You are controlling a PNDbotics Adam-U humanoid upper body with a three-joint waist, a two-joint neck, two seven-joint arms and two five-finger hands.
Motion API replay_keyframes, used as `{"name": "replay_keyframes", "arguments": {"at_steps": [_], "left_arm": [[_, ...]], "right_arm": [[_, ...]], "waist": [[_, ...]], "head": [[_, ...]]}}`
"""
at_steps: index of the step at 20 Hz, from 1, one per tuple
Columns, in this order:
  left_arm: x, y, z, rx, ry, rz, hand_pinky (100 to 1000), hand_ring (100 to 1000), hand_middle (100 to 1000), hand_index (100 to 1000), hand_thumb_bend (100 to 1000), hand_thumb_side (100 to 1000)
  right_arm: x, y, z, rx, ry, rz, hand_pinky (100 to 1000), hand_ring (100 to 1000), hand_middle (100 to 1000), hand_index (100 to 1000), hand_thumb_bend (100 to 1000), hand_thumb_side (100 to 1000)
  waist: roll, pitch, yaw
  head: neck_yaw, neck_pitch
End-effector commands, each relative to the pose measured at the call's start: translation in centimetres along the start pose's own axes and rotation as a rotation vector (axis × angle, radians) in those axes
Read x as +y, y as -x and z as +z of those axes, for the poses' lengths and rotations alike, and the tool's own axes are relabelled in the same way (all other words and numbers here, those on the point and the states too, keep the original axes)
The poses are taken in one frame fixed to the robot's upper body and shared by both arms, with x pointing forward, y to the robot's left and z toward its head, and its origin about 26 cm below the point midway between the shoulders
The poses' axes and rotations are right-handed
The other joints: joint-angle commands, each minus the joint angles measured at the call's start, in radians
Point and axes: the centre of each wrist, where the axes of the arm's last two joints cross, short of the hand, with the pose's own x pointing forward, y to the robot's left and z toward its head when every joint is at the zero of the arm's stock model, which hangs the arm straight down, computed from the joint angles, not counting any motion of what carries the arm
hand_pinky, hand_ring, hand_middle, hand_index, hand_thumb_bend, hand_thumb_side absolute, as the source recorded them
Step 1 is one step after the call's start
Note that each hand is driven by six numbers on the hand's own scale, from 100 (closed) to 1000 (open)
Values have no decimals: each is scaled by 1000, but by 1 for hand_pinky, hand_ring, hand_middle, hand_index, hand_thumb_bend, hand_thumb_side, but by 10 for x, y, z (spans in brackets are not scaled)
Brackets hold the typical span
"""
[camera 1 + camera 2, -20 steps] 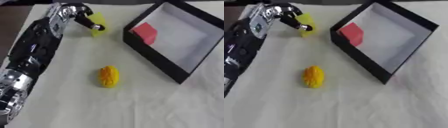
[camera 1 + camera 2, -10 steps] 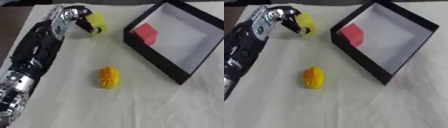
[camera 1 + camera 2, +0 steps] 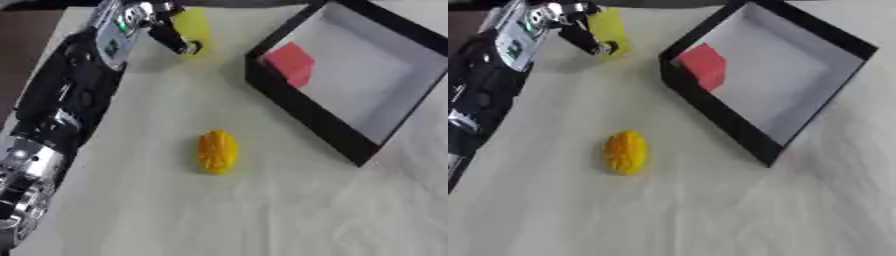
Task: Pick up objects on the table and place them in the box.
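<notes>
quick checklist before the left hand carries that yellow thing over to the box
1. Grip: left hand has fingers curled round the pale yellow block - ok.
2. Block clear of the white cloth-covered table: cannot tell.
3. Black open box with white floor: open side up, with bare floor beside the red block inside - ok.
4. Path from block to box: nothing stands between them - ok.
5. Orange-yellow ridged oval object: lies on the table, away from that path - ok.
6. Right hand: not in view - cannot tell.
</notes>
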Motion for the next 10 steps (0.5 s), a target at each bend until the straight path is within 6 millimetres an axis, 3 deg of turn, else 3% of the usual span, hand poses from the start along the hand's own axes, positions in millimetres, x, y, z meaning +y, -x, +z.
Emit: {"name": "replay_keyframes", "arguments": {"at_steps": [1, 2, 3, 5, 10], "left_arm": [[37, -16, 16, -65, -110, -6, 759, 698, 656, 626, 100, 165], [48, -27, 22, -110, -155, -18, 756, 696, 652, 619, 100, 248], [61, -39, 29, -157, -202, -39, 756, 696, 652, 619, 100, 154], [74, -60, 39, -240, -273, -82, 752, 694, 649, 616, 100, 143], [75, -105, 54, -394, -327, -176, 746, 695, 648, 616, 100, 117]], "right_arm": [[-5, -6, -2, -21, -10, 23, 975, 883, 841, 893, 100, 570], [-7, -6, -1, -20, -11, 24, 974, 883, 841, 893, 100, 622], [-8, -6, -1, -23, -9, 25, 974, 883, 841, 893, 100, 566], [-12, -6, -2, -34, -2, 25, 974, 882, 841, 893, 100, 562], [-21, -9, -4, -58, 24, 18, 972, 882, 841, 893, 100, 561]], "waist": [[8, -48, 0], [8, -57, 3], [7, -60, 6], [5, -64, 11], [0, -80, 16]], "head": [[0, 20], [-1, 25], [-4, 25], [-7, 24], [-3, 29]]}}
